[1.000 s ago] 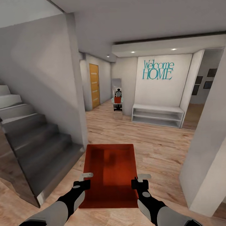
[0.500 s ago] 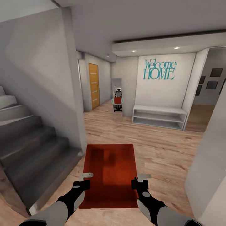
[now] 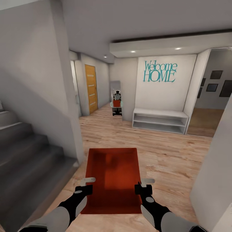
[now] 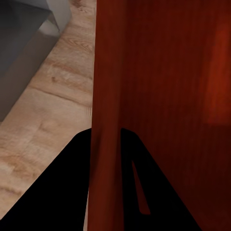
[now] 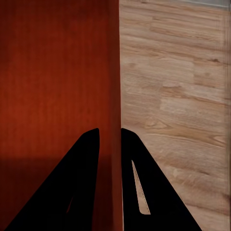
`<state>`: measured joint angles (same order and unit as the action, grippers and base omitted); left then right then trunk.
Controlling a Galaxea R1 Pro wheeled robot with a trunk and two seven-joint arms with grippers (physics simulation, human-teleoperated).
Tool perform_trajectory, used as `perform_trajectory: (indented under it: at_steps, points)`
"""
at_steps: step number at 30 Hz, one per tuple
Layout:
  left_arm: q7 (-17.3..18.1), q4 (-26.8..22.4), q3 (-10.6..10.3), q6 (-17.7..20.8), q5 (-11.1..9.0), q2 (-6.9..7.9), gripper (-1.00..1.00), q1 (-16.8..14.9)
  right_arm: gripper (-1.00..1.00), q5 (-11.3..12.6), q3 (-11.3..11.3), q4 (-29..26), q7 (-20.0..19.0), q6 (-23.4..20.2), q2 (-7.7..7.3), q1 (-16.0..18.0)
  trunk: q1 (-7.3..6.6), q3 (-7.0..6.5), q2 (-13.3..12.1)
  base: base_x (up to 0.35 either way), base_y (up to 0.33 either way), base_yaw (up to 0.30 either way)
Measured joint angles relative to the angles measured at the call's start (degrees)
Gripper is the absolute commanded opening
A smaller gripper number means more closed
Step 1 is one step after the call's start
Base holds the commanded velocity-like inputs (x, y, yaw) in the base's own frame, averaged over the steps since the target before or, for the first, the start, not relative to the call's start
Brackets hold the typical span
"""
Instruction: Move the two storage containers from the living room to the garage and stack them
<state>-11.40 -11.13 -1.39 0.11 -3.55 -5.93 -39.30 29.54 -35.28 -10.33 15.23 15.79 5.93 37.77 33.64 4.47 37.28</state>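
Note:
One orange-red storage container (image 3: 112,177) hangs in front of me above the light wood plank floor, open top up. My left gripper (image 3: 87,182) is shut on its left wall, with the rim between the fingers (image 4: 107,139). The right gripper (image 3: 144,184) is shut on the right wall in the same way (image 5: 109,132). The ribbed inside of the container (image 4: 163,72) (image 5: 57,72) holds nothing that I can see. The garage and its concrete floor are out of view.
Dark stairs (image 3: 25,154) rise at the left beside a white wall corner (image 3: 69,112). A white pillar (image 3: 216,167) stands close on the right. Ahead are a light-wood door (image 3: 91,87), a mirror (image 3: 116,101) and a low white shelf (image 3: 160,120).
The whole view has shifted: stairs and wall corner slid left and the hallway ahead looks nearer. The container and both grippers keep the same place in the picture.

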Motion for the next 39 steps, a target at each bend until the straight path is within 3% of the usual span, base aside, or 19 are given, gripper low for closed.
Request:
perform_trajectory:
  at_steps: [39]
  points:
    - [0.01,0.07,0.11,0.00,0.01,0.01,-1.00,0.03,-1.00,-0.57,0.40,0.00,-0.03,-0.21,0.04,0.01,0.00,-0.01,0.00,0.322,0.000,-0.010]
